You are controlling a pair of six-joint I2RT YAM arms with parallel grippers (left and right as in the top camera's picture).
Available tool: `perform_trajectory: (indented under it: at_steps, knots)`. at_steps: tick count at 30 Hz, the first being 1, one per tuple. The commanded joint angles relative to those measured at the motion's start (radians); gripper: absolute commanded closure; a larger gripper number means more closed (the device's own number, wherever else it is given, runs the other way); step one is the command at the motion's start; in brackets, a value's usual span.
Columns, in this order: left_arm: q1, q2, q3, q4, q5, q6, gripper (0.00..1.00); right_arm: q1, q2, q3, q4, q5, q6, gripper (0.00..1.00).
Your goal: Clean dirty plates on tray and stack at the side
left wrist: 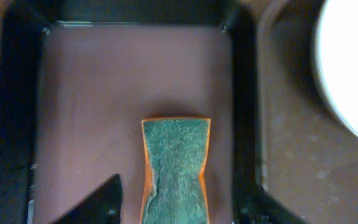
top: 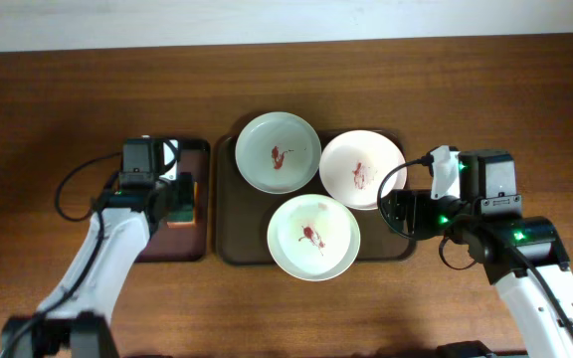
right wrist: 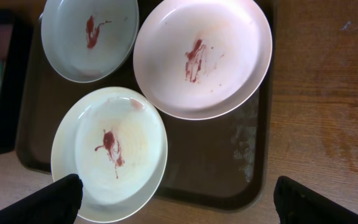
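Three white plates with red sauce smears lie on the large dark brown tray (top: 232, 234): one at the back left (top: 279, 151), one at the right (top: 362, 169), one at the front (top: 313, 237). All three show in the right wrist view: back left (right wrist: 92, 37), right (right wrist: 204, 56), front (right wrist: 110, 152). My right gripper (right wrist: 188, 205) is open and empty above the tray's right front edge (top: 394, 209). My left gripper (left wrist: 176, 211) is open, its fingers either side of the green and orange sponge (left wrist: 176, 168), over the small tray (top: 180, 194).
The sponge lies in a smaller dark tray (left wrist: 104, 93) left of the large tray (left wrist: 291, 155). A plate's edge (left wrist: 353, 62) shows at the right of the left wrist view. Bare wood-grain tabletop (top: 505, 99) surrounds both trays. Cables trail from both arms.
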Motion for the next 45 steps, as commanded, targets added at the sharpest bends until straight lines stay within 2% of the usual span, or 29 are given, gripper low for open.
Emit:
perform_trajectory:
  at_steps: [1, 5, 13, 14, 15, 18, 20, 23, 26, 29, 31, 35, 37, 43, 45]
  knots:
    - [0.003, 0.1, 0.009, 0.005, 0.001, 0.008, 0.5, -0.004, 0.011, 0.02, 0.0, -0.004, -0.006, 0.01]
    - [0.003, 0.183, 0.009, 0.006, 0.041, 0.008, 0.52, -0.004, 0.011, 0.019, 0.0, -0.001, -0.007, 0.01]
    - [0.003, 0.194, 0.009, 0.006, 0.004, 0.008, 0.57, -0.004, 0.011, 0.019, 0.0, -0.002, -0.006, 0.01]
    - [0.003, 0.202, 0.008, 0.006, 0.004, 0.008, 0.6, -0.004, 0.011, 0.02, 0.0, -0.002, -0.006, 0.01]
    - [0.003, 0.214, 0.008, 0.006, 0.003, 0.008, 0.67, -0.004, 0.011, 0.02, 0.0, -0.002, -0.006, 0.01]
    - [0.003, 0.239, 0.008, 0.011, -0.014, 0.008, 1.0, -0.004, 0.011, 0.019, -0.009, -0.002, -0.006, 0.01]
    - [0.003, 0.237, 0.012, 0.018, -0.014, 0.008, 1.0, -0.004, 0.022, 0.017, -0.019, -0.003, -0.006, 0.02]
    - [0.003, 0.219, 0.019, 0.003, 0.006, 0.008, 1.0, -0.003, 0.078, 0.013, -0.036, -0.053, -0.007, 0.14]
    - [0.003, 0.216, 0.018, -0.02, 0.068, 0.008, 1.0, -0.003, 0.187, 0.012, -0.056, -0.105, -0.007, 0.39]
    - [0.003, 0.216, 0.018, -0.024, 0.068, 0.008, 1.0, 0.014, 0.332, 0.012, -0.066, -0.164, -0.007, 0.48]
    - [0.003, 0.216, 0.018, -0.024, 0.068, 0.008, 1.0, 0.046, 0.412, 0.012, -0.066, -0.165, -0.007, 0.5]
    - [0.003, 0.216, 0.018, -0.025, 0.068, 0.008, 1.0, 0.109, 0.591, 0.012, -0.014, -0.162, -0.006, 0.67]
    - [0.003, 0.216, 0.018, -0.024, 0.068, 0.008, 1.0, 0.11, 0.649, 0.012, 0.018, -0.163, 0.006, 0.69]
    - [0.003, 0.212, 0.018, -0.024, 0.068, 0.008, 1.0, 0.113, 0.681, 0.012, 0.099, -0.167, 0.028, 0.86]
    - [0.003, 0.191, 0.018, -0.025, 0.068, 0.008, 1.0, 0.127, 0.681, 0.013, 0.114, -0.178, 0.028, 0.96]
